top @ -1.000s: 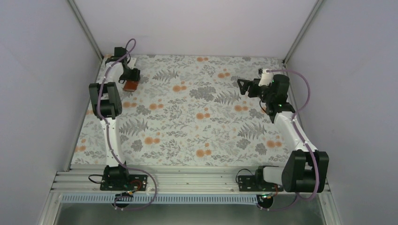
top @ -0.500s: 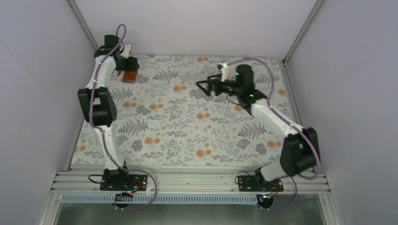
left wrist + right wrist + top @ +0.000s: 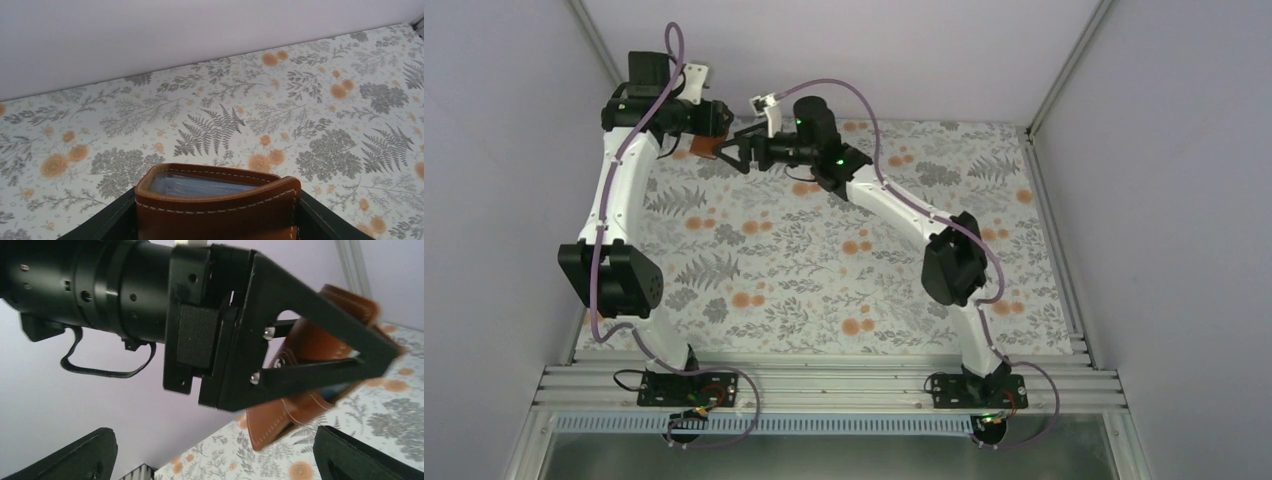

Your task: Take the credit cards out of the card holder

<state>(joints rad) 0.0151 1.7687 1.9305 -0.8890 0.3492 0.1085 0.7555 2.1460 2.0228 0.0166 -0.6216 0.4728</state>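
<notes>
My left gripper (image 3: 714, 132) is shut on the brown leather card holder (image 3: 705, 148) and holds it above the far left corner of the table. In the left wrist view the card holder (image 3: 215, 207) sits between the fingers (image 3: 107, 220), bowed open, with grey-blue plastic sleeves (image 3: 192, 184) showing inside. No credit cards show. My right gripper (image 3: 731, 153) is open, its tips just right of the holder. In the right wrist view the left gripper (image 3: 260, 330) fills the frame with the card holder (image 3: 305, 347) behind it, and my open fingers (image 3: 75, 460) frame the bottom.
The floral tablecloth (image 3: 844, 260) covers the table. White enclosure walls (image 3: 504, 150) stand close on the left, back and right. The right arm (image 3: 904, 215) stretches diagonally across the table toward the far left.
The left gripper has lifted the card holder up and toward the back. The right arm has swung from the right side across to the holder.
</notes>
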